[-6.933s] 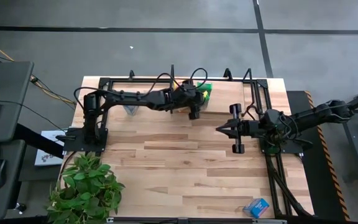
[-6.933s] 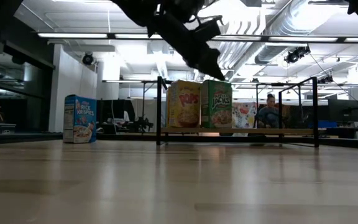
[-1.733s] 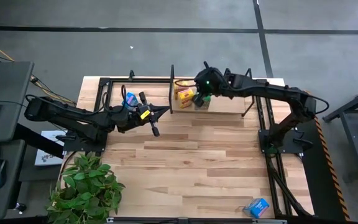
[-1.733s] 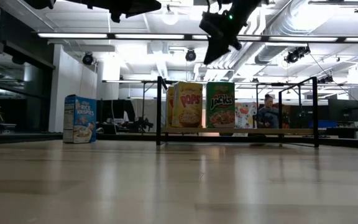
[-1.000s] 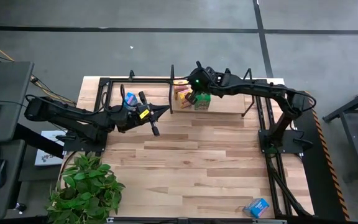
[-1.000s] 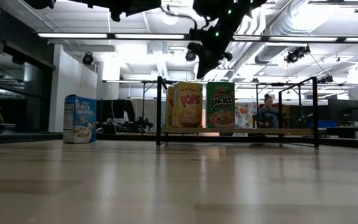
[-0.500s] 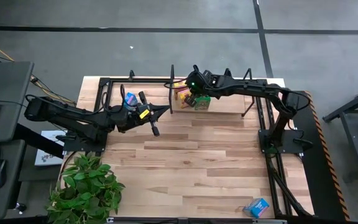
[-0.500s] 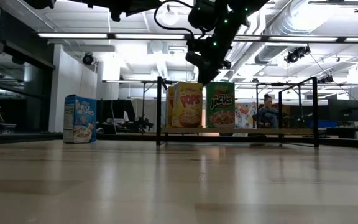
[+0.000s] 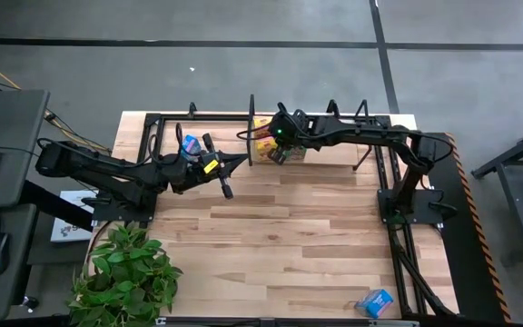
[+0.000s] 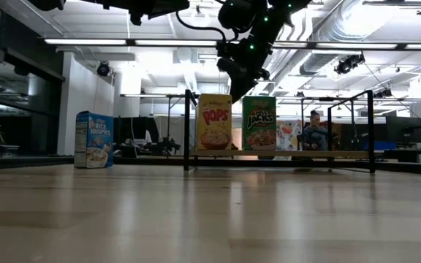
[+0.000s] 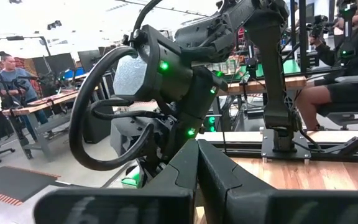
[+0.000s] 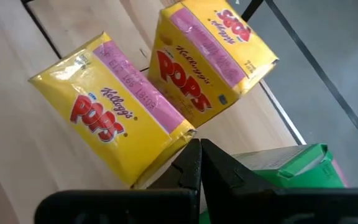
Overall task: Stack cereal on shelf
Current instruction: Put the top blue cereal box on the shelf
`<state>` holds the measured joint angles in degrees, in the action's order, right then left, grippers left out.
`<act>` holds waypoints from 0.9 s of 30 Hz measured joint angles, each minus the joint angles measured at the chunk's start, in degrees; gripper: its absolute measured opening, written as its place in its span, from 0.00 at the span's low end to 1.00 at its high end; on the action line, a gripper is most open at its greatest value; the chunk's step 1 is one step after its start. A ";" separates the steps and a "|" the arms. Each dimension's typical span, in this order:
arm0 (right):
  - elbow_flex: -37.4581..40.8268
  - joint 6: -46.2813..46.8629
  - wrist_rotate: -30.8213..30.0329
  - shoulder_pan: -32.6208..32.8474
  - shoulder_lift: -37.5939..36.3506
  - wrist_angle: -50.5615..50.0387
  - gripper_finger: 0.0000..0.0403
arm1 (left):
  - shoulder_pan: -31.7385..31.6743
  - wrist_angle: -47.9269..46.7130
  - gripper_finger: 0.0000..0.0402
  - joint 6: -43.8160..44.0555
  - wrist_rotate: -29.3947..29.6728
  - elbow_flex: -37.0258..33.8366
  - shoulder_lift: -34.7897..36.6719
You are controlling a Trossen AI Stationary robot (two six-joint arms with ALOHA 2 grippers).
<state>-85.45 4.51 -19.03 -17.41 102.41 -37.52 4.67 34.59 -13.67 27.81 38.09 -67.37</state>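
Observation:
Two yellow cereal boxes (image 12: 114, 130) (image 12: 210, 56) and a green one (image 12: 297, 165) stand upright on the shelf (image 10: 298, 153). The low view shows one yellow box (image 10: 214, 121) beside the green box (image 10: 259, 123). My right gripper (image 9: 276, 153) is shut, slanting down with its tips (image 12: 197, 155) between the nearer yellow box and the green box. A blue box (image 10: 93, 139) stands on the table left of the shelf. My left gripper (image 9: 239, 161) is shut and level above the table, holding nothing. My right gripper, shut, meets the nearer yellow box at its top corner (image 12: 188, 132) on the side toward the green box, only with the fingertips. The fingers slant down from the table's right. The box stands upright on the shelf board.
The shelf's black posts (image 9: 251, 127) stand close beside the boxes. Another blue box (image 9: 375, 302) lies near the table's front right corner. A potted plant (image 9: 125, 272) sits at the front left. People sit in the room behind.
My right gripper has gone toward the table's left edge and down, onto the yellow boxes. In the low view the yellow box has turned: earlier it showed a side and its front, now only its front face.

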 joint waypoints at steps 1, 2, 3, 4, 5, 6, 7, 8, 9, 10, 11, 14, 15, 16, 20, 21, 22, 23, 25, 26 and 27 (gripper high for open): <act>0.00 0.00 -0.04 -0.02 0.00 0.00 0.00 | 0.00 0.00 0.00 0.00 -0.01 0.00 0.00; 0.01 -0.10 -0.04 -0.04 -0.18 -0.02 0.00 | -0.01 -0.02 0.00 0.00 -0.02 0.00 0.00; 0.02 -0.31 -0.05 -0.04 -0.45 -0.08 0.00 | 0.00 -0.06 0.00 0.00 0.00 0.00 0.00; 0.02 -0.36 -0.16 -0.04 -0.84 0.09 0.00 | 0.00 -0.12 0.00 -0.01 0.00 0.00 0.00; 0.02 -0.37 -0.17 -0.04 -1.50 0.13 0.00 | 0.00 -0.25 0.00 -0.05 0.00 0.00 0.00; 0.02 -0.40 -0.24 0.00 -2.15 -0.02 0.00 | 0.00 -0.41 0.00 -0.37 0.00 0.00 0.00; 0.02 -0.44 -0.30 0.14 -2.92 0.06 0.00 | 0.00 -0.50 0.00 -0.98 0.00 0.00 0.00; 0.02 -0.54 -0.26 0.20 -3.77 -0.15 0.00 | 0.00 -0.80 0.00 -1.51 0.07 0.00 0.01; 0.02 -0.90 -0.21 0.33 -4.70 -0.24 0.00 | 0.02 -1.31 0.00 -1.82 0.44 0.00 0.19; 0.02 -1.31 -0.03 0.61 -5.70 -0.21 0.00 | 0.17 -2.04 0.00 -1.91 1.15 0.00 0.52; 0.02 -1.90 0.02 0.98 -6.73 -0.23 0.00 | 0.43 -3.08 0.00 -1.92 2.00 0.00 1.00; 0.02 -4.42 1.75 2.67 -9.59 -1.57 0.00 | 1.53 -7.99 0.00 -2.01 4.57 0.00 3.36; 0.02 -4.78 2.92 3.36 -10.51 -2.20 0.00 | 1.90 -9.61 0.00 -2.01 5.41 0.00 4.44; 0.02 -5.00 4.50 4.07 -11.34 -3.09 0.00 | 2.34 -11.04 0.00 -2.01 6.03 0.00 5.67; 0.02 -5.14 6.91 7.88 -13.75 -7.63 0.00 | 3.98 -18.06 0.00 0.12 7.49 0.04 10.95; 0.02 -4.72 6.45 8.96 -14.07 -8.66 0.00 | 4.31 -19.41 0.00 1.38 7.46 0.06 11.97; 0.02 -4.41 5.42 10.19 -14.26 -9.69 0.00 | 4.58 -20.96 0.00 2.36 7.46 0.08 12.91; 0.05 -4.38 4.39 11.47 -14.53 -10.48 0.00 | 4.79 -22.02 0.00 3.02 7.45 0.07 13.66; 0.07 -3.64 1.83 13.86 -14.82 -11.45 0.00 | 4.98 -22.76 0.00 3.93 7.45 -0.34 14.65; 0.07 -3.27 0.60 15.04 -14.84 -11.51 0.00 | 5.08 -22.14 0.00 4.00 7.43 -0.88 14.92; 0.07 -3.17 -0.49 16.08 -14.82 -11.61 0.00 | 5.11 -22.07 0.00 4.00 7.43 -1.48 15.17</act>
<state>-85.38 1.34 -19.52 -1.33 87.59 -49.13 9.78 12.52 -9.67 35.25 36.61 -52.20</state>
